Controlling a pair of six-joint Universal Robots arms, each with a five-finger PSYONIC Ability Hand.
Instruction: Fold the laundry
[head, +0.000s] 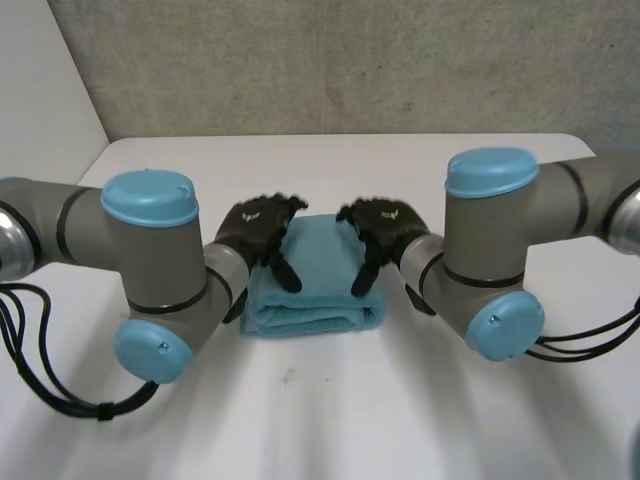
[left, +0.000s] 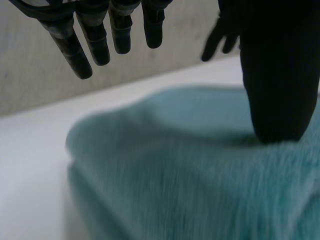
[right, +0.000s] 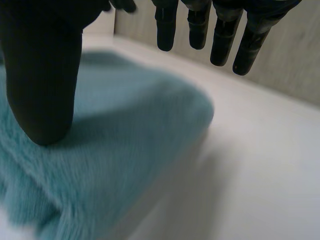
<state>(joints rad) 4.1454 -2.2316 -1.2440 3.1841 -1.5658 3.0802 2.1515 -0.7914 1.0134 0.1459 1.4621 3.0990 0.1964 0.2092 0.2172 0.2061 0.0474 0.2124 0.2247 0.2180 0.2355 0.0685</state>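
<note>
From above, one folded teal towel (head: 315, 290) lies midway on the bench (head: 330, 420) — left hand (head: 262, 228) at its left edge, right hand (head: 385, 228) at its right. Left wrist: fingers (left: 95, 40) straight, gripping nothing, thumb (left: 277, 90) resting on top. Right wrist — the same.

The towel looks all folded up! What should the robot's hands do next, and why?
Probably lift both hands straight up. The teal towel already lies folded on the table, and the left hand and right hand just rest a thumb on top, fingers straight and holding nothing. Rising straight should leave the fold undisturbed.
</note>
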